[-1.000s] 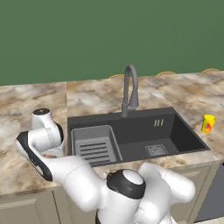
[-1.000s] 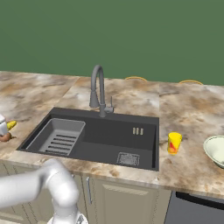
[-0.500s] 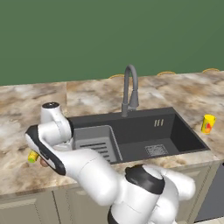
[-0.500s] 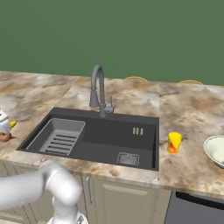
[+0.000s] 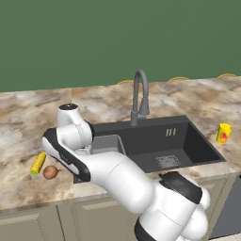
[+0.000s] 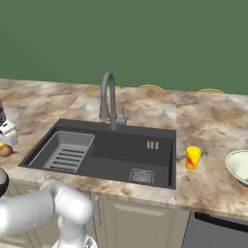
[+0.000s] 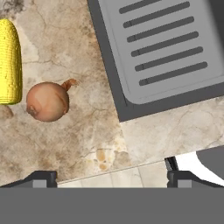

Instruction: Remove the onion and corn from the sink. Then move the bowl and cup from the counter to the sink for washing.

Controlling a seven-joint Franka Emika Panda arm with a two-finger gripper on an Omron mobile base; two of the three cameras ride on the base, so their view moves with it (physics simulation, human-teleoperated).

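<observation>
The onion [image 7: 47, 101] and the corn [image 7: 9, 61] lie side by side on the counter [image 7: 78, 131], left of the sink [image 5: 155, 141]; both also show as onion [image 5: 50, 172] and corn [image 5: 37, 163]. My gripper [image 7: 111, 178] hangs open and empty above the counter near the sink's front left corner, apart from both. The ribbed rack insert [image 7: 162, 48] fills the sink's left end. The yellow cup [image 6: 193, 158] stands on the counter right of the sink, and the pale bowl [image 6: 240, 167] sits further right at the picture's edge.
A grey gooseneck faucet [image 5: 140, 96] rises behind the sink's middle. A square drain grate [image 6: 142, 175] lies near the basin's front. My own arm arcs low across the sink's front left corner. A green wall backs the counter.
The hand has swung up and to the right, from over the left counter toward the sink's left end. The corn and onion now lie uncovered on the counter. The jaws stayed open.
</observation>
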